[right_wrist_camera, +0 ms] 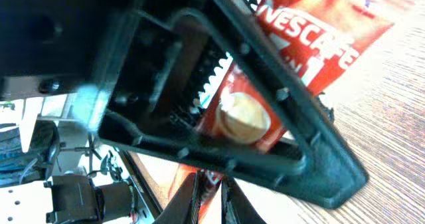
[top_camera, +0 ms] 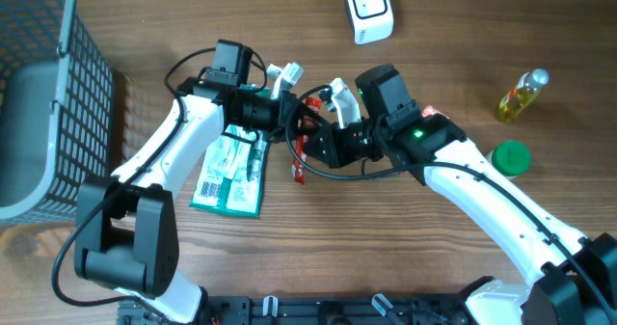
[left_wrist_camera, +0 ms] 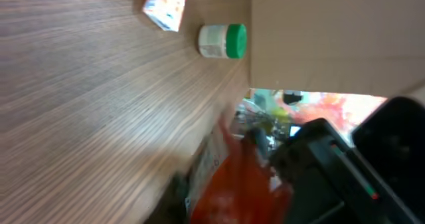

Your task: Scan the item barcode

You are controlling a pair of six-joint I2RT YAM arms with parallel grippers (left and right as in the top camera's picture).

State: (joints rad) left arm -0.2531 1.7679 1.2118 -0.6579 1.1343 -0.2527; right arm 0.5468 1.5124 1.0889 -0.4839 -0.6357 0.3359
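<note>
Two claws meet over the middle of the bench (top_camera: 453, 36) in the overhead view. The red coffee sachet (top_camera: 298, 157) sits between them, apparently held off the wood, and the white scanner (top_camera: 369, 11) is well apart toward the far edge. The left claw (top_camera: 287, 121) is pressed together on the sachet's upper part, and the right claw (top_camera: 314, 140) sits just beside it on the same packet. The risk is a tug-of-war: if both pull away while both pinch, the thin foil could tear. It could also slide out and drop onto the teal packet (top_camera: 229, 176) below, muddling which barcode gets read. The wrists are crowded too, so a swing toward the scanner could knock one arm against the other. In the left wrist view the sachet is a red blur low in the frame, with the black body of the right claw against it. How much foil the left jaws have I cannot tell, and a shallow bite on a limp packet would likely let it fold or slip in transit. In the right wrist view the left claw's black finger frame crosses the sachet's printed face. The right jaws stand very near each other at the bottom with a strip of red between them; whether they pinch it or only flank it I cannot tell. No barcode shows on the visible face, so the code may end up turned away from the scanner or covered by a finger.
</note>
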